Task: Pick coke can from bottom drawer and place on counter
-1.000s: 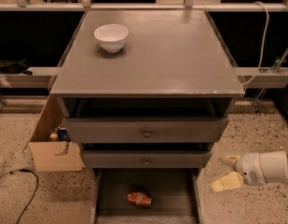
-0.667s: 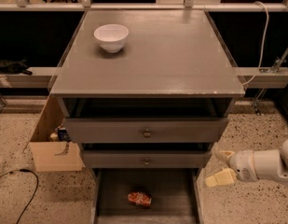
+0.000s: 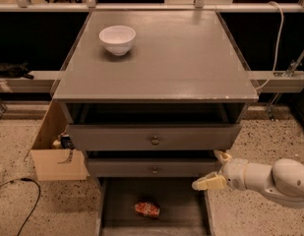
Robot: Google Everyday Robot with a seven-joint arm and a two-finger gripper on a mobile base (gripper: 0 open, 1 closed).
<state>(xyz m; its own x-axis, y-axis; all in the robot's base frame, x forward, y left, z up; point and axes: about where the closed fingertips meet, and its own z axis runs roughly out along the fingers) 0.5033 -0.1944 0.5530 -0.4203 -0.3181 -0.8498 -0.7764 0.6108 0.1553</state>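
Note:
The coke can (image 3: 147, 209) lies on its side on the dark floor of the open bottom drawer (image 3: 183, 205), near the middle. My gripper (image 3: 210, 170) comes in from the right on a white arm. It is open and empty, over the drawer's right wall, just in front of the middle drawer's right end. It is to the right of the can and above it, not touching it. The counter (image 3: 176, 63) is the wide grey top of the cabinet.
A white bowl (image 3: 117, 39) stands on the counter at the back left. Two upper drawers with brass knobs (image 3: 155, 141) are above the open one. A cardboard box (image 3: 55, 156) stands at the cabinet's left. A black cable (image 3: 21, 191) lies on the floor.
My gripper has moved left, from beside the cabinet to over the right wall of the bottom drawer. The can and the bowl have not moved.

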